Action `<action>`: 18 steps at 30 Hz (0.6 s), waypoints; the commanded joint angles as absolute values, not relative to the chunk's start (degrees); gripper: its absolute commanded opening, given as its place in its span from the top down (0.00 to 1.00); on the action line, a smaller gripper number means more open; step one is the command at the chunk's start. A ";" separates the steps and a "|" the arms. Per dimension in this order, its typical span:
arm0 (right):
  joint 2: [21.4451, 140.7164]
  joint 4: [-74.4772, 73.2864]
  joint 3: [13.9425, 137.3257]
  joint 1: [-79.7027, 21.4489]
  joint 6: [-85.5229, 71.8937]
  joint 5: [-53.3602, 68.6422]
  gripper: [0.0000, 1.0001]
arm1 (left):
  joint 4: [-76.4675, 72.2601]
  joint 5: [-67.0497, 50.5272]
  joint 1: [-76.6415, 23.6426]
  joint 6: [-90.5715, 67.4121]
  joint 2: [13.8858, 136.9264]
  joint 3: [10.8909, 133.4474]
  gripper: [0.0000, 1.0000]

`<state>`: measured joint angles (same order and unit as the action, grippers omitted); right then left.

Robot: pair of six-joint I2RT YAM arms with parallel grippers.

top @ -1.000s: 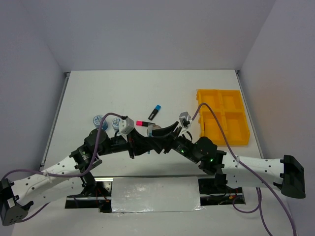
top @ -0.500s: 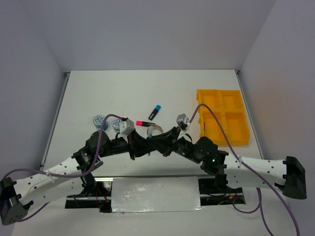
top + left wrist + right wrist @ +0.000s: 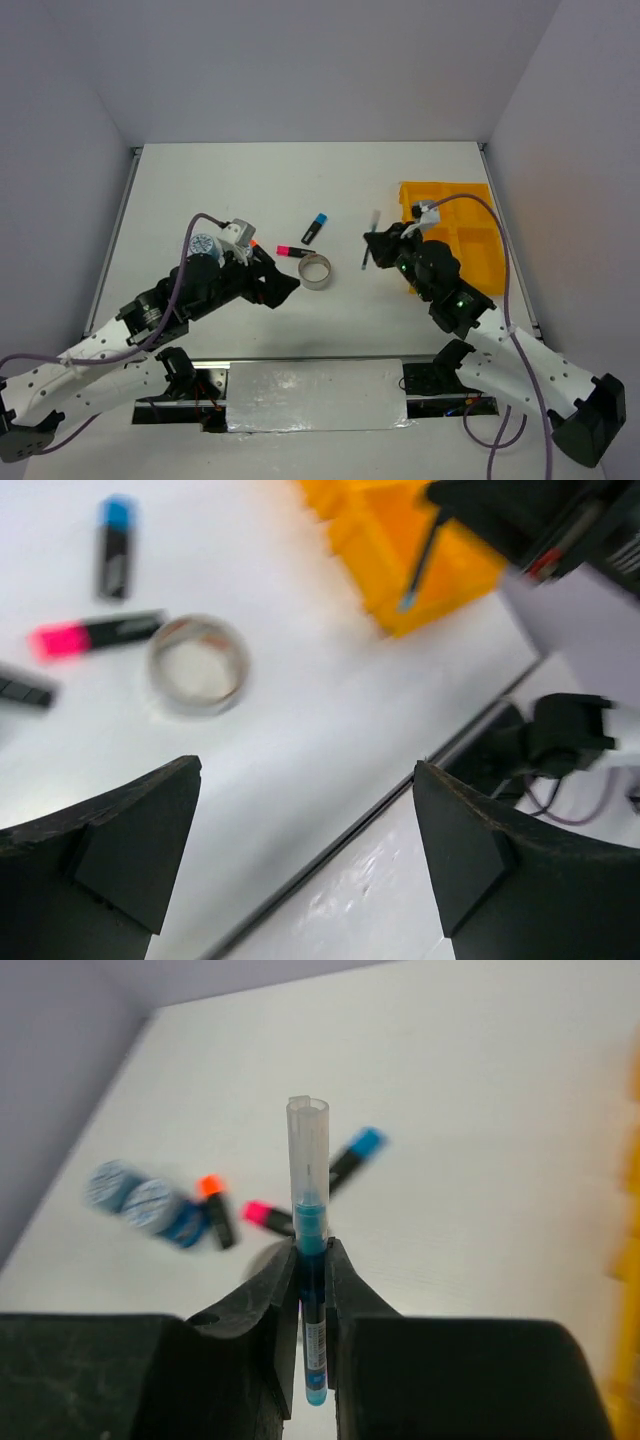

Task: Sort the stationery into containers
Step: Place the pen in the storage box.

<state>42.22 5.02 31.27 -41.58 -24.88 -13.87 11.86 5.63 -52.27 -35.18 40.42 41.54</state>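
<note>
White surface, top view: arms have split from their huddle over the silvery tape ring. Handover looks done: left fingers have sprung wide open, empty, pulled back to 8 o'clock of the ring. Right fingers are clamped on the blue pen, carried out to 3 o'clock, hanging just off the 9 o'clock edge of the yellow tray. Right wrist is nearly level, forearm reaching to 11 o'clock; pen not yet in a compartment, drop looks next
</note>
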 commanded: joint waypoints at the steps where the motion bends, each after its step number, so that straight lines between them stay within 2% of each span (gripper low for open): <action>1: 45.15 -12.18 36.64 -30.44 -26.28 -19.16 1.00 | 36.15 19.85 -52.21 -42.70 37.89 48.40 0.01; 5: 47.81 -13.45 37.00 -13.41 -25.75 -14.77 1.00 | 44.55 21.00 -52.21 -42.01 32.80 51.50 0.01; 9: 52.80 -12.31 37.09 -6.61 -24.35 -17.31 1.00 | 46.85 19.79 -52.29 -40.53 28.57 52.82 0.01; 18: 64.50 -8.53 38.15 -4.92 -24.95 -20.38 1.00 | 40.69 10.46 -52.21 -36.47 26.19 49.48 0.01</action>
<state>63.40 -11.18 36.45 -5.21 -24.53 -17.45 43.05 13.98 -52.27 -38.72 25.91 49.58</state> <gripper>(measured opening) 0.164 0.993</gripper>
